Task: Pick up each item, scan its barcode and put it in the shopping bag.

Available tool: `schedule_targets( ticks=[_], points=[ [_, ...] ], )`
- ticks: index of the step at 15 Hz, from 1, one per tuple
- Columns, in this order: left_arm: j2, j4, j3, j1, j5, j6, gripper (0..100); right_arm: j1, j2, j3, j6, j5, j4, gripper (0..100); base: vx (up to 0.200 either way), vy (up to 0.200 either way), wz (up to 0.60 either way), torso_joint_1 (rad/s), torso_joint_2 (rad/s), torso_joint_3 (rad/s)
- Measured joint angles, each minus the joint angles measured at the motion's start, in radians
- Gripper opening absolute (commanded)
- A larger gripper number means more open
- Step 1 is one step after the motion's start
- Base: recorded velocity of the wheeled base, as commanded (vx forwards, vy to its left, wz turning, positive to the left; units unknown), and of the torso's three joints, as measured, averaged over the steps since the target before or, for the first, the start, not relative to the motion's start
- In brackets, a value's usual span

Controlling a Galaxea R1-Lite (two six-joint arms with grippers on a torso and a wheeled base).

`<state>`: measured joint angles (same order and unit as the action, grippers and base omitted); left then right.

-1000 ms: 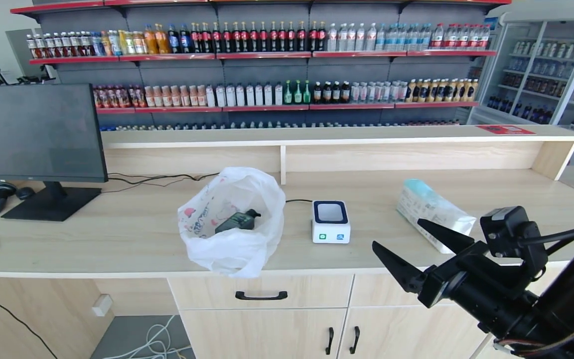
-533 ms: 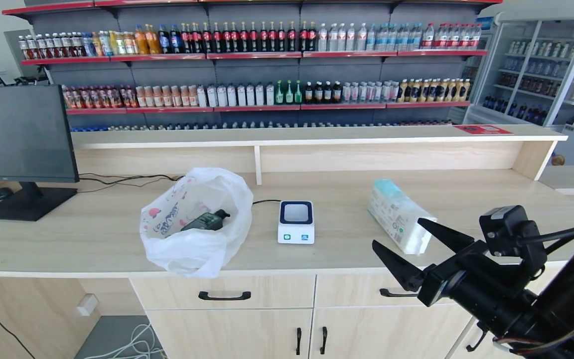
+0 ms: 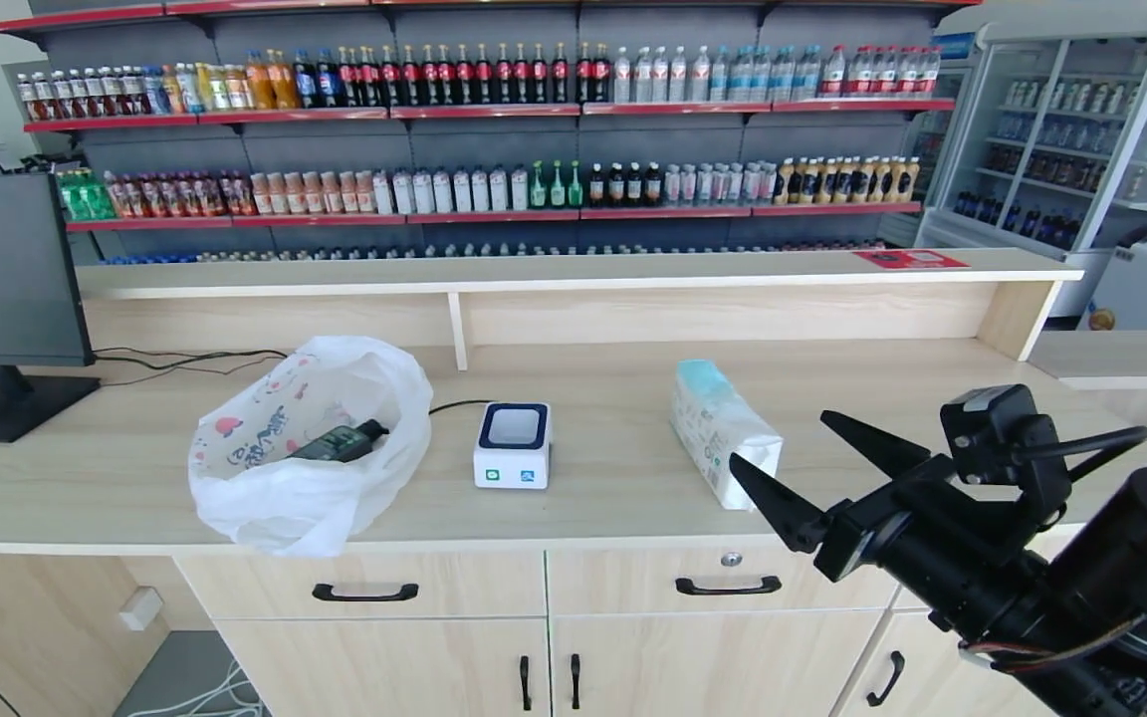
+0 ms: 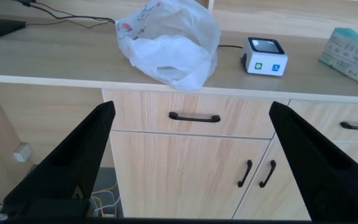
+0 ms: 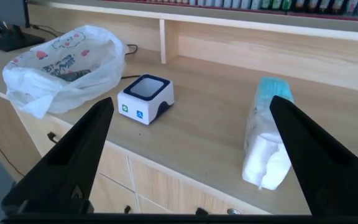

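A white plastic shopping bag [image 3: 310,443] stands open on the wooden counter [image 3: 613,498], with a dark item [image 3: 340,442] inside. To its right sits a small white barcode scanner [image 3: 512,445]. Further right lies a pale tissue pack [image 3: 723,433]. My right gripper [image 3: 780,438] hovers open in front of the counter's edge, close to the pack's near end. In the right wrist view the bag [image 5: 61,62], scanner [image 5: 145,98] and pack [image 5: 267,137] lie beyond my open right gripper [image 5: 191,155]. My left gripper [image 4: 191,155] is open, low before the drawers, facing the bag [image 4: 169,40] and scanner [image 4: 264,56].
A dark monitor [image 3: 1,269] stands at the counter's left end, with cables behind the bag. A raised ledge [image 3: 573,271] runs along the counter's back. Bottle shelves [image 3: 494,80] and a glass fridge [image 3: 1061,129] lie beyond. Drawers with black handles [image 3: 364,594] are below.
The head camera has moved to the right, so everything sits further left in the picture. My right gripper stays open and now lines up with the tissue pack's near end.
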<state>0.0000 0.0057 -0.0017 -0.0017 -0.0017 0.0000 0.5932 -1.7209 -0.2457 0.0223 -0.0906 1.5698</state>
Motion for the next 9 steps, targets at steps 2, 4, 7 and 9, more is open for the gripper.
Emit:
schedule_targets(
  ticks=[2,4,7,9],
  points=[
    [0.000,0.000,0.000,0.002,0.000,-0.001,100,0.000,-0.016,-0.018,0.018,0.000,0.000,100,0.000,0.000,0.00,0.000,0.00,0.000],
    [0.000,0.000,0.000,-0.001,0.000,-0.002,100,0.004,-0.033,-0.031,0.021,0.001,0.000,100,0.000,0.000,0.00,0.000,0.00,0.000],
    [0.000,0.000,0.000,0.000,0.000,-0.006,100,0.002,-0.060,-0.073,0.016,0.000,0.000,100,0.000,0.000,0.00,0.000,0.00,0.000],
    [0.000,0.000,0.000,0.000,0.000,-0.005,100,0.002,-0.077,-0.076,0.009,-0.001,0.000,100,0.000,0.000,0.00,0.000,0.00,0.000]
  ],
)
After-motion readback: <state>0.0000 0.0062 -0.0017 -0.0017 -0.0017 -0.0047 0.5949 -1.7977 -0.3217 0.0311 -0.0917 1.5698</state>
